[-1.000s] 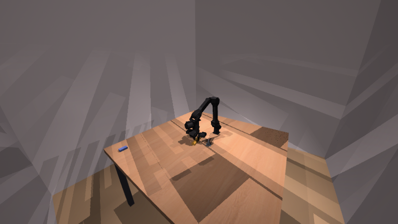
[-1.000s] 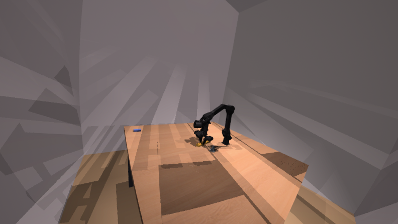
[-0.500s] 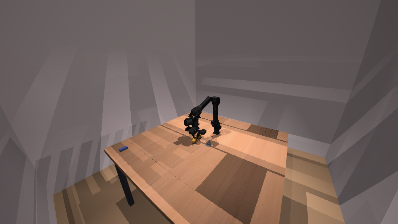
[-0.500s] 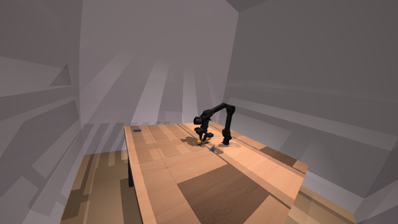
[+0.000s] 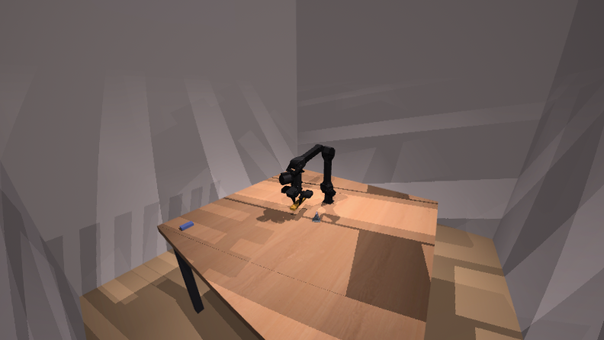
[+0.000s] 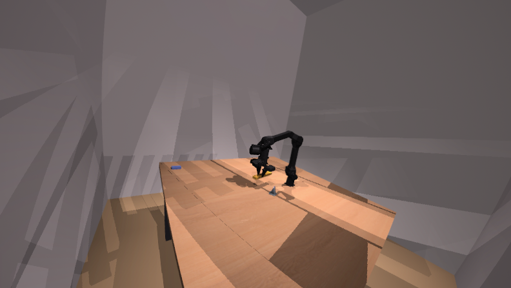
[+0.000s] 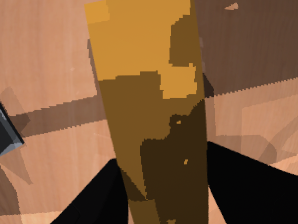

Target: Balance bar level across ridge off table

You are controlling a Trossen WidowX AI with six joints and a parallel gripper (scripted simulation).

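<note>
The yellow bar (image 5: 293, 207) (image 6: 256, 176) (image 7: 145, 55) is held between the fingers of my gripper (image 5: 297, 203) (image 6: 261, 174) (image 7: 161, 160), which is shut on it. In the top and exterior views the bar hangs a little above the table (image 5: 295, 261) (image 6: 242, 221), with its shadow apart from it. In the wrist view the bar runs up through the middle, its near end cut off by the frame. The small grey-blue ridge (image 5: 316, 217) (image 6: 273, 191) (image 7: 9, 135) stands on the table beside the bar, not under it, and only its corner shows at the wrist view's left edge.
A blue block (image 5: 186, 226) (image 6: 175, 167) lies near the table's far left corner, well away from the arm. The arm's base (image 5: 328, 194) (image 6: 290, 179) stands close behind the ridge. Hard-edged shadows cross the table top.
</note>
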